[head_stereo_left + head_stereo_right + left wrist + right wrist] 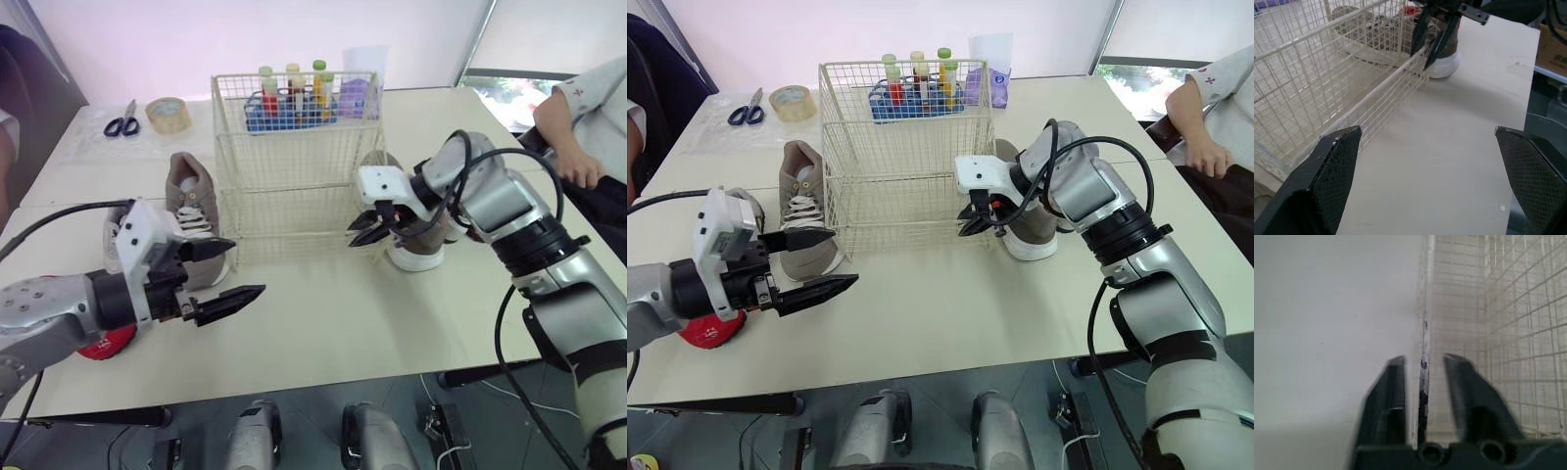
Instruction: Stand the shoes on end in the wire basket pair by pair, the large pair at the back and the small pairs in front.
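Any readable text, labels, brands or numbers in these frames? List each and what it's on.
No text can be read anywhere in these views.
Labels on the bottles behind the basket: too small to read.
Print on the purple pack: blurred, unreadable.
The shoes: no legible brand mark or number.

Right hand [1424, 361], slightly parted, astride wire basket [1488, 308] corner

Both arms reach inward, grippers facing each other.
The left gripper [247, 266] sits toward 8 o'clock, fingers spread wide; the right gripper [355, 235] toward 3 o'clock, elbow bent, fingers only narrowly apart.
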